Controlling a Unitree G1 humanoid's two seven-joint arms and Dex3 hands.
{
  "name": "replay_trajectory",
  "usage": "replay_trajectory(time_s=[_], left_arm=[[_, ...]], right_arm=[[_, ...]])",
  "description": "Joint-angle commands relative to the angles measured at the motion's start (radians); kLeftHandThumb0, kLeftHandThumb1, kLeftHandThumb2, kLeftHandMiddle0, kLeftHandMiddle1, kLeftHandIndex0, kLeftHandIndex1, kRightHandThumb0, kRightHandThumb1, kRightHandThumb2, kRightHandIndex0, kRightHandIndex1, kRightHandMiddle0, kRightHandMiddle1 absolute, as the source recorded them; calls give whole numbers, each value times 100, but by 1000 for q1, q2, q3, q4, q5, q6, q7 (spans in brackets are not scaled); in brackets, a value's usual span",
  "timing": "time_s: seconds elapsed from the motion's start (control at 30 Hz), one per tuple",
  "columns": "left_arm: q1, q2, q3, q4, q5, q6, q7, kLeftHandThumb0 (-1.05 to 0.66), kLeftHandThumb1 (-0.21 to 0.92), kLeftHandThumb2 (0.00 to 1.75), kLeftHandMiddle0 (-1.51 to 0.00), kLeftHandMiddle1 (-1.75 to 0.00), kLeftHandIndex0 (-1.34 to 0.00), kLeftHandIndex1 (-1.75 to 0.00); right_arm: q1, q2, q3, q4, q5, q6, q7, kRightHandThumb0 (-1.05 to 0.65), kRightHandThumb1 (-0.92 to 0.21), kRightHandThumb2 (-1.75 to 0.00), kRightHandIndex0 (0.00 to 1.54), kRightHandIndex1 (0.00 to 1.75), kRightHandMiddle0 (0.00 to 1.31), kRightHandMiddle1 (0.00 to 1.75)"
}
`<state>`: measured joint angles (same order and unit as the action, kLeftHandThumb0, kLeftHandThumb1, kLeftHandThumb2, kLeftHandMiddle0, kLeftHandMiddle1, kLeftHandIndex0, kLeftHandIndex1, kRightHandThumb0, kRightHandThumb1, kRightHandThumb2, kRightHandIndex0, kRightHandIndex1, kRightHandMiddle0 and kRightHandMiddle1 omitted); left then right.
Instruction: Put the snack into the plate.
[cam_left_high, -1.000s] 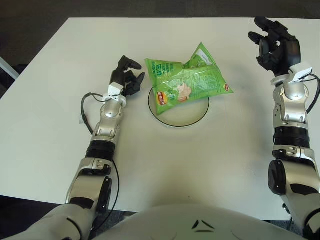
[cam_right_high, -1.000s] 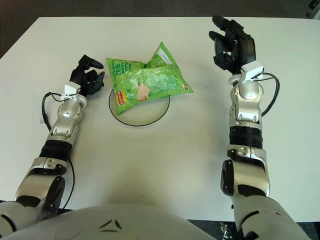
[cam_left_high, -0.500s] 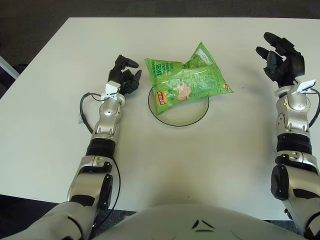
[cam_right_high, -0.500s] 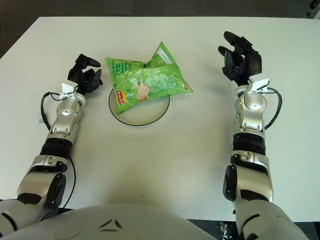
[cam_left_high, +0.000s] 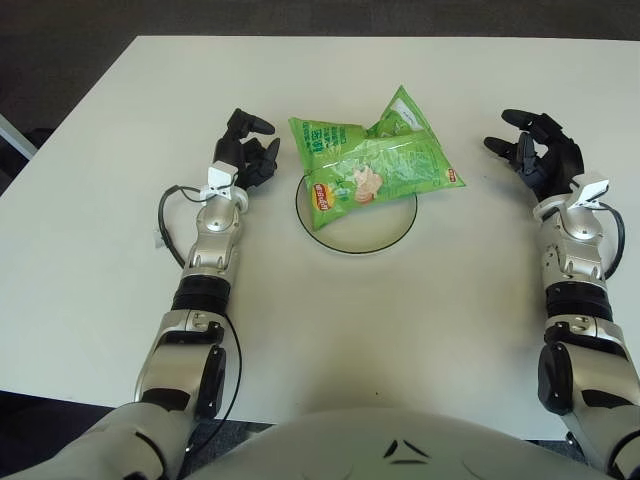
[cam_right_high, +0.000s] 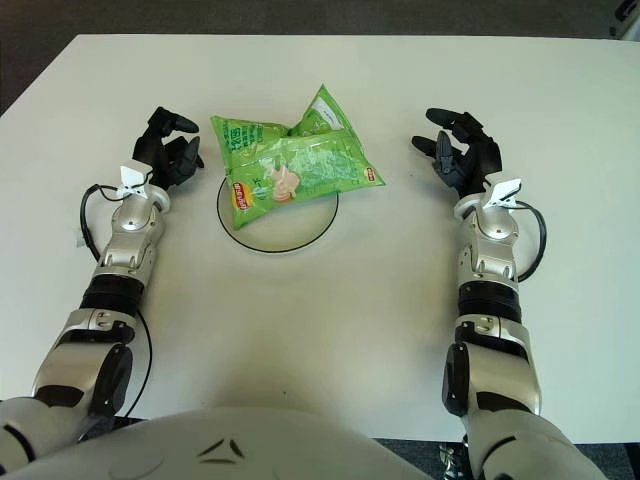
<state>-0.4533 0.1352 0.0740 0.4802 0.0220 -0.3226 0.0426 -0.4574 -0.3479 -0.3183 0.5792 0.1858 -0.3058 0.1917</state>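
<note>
Plate (cam_left_high: 358, 232) at frame centre carries only the near half of the snack bag (cam_left_high: 372, 165); you see its far end and right corner overhang onto the white surface (cam_left_high: 400, 330). Its long axis runs left to right, tilting toward upper right. Nudge that overhang and the bag could slide off. Left robot hand (cam_left_high: 250, 152), mid-left, and right robot hand (cam_left_high: 535, 157), mid-right, hold nothing, fingers loosely apart.
</note>
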Motion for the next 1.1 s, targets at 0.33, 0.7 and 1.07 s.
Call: replay_trajectory(time_s=[0.33, 0.7, 1.07], left_arm=[[74, -15, 3, 59, -12, -15, -20, -37, 80, 61, -81, -171, -34, -167], [72, -15, 4, 59, -13, -18, -23, -37, 79, 64, -81, -171, -33, -169], [83, -21, -3, 35, -12, -11, -24, -37, 79, 65, -79, -172, -33, -170]], right_arm=[[100, 71, 65, 104, -6, -46, 89, -35, -92, -46, 80, 79, 27, 167], [103, 92, 102, 89, -55, -59, 4, -35, -92, -39, 84, 96, 33, 161], [115, 62, 123, 70, -101, -24, -74, -35, -92, -38, 85, 99, 35, 159]])
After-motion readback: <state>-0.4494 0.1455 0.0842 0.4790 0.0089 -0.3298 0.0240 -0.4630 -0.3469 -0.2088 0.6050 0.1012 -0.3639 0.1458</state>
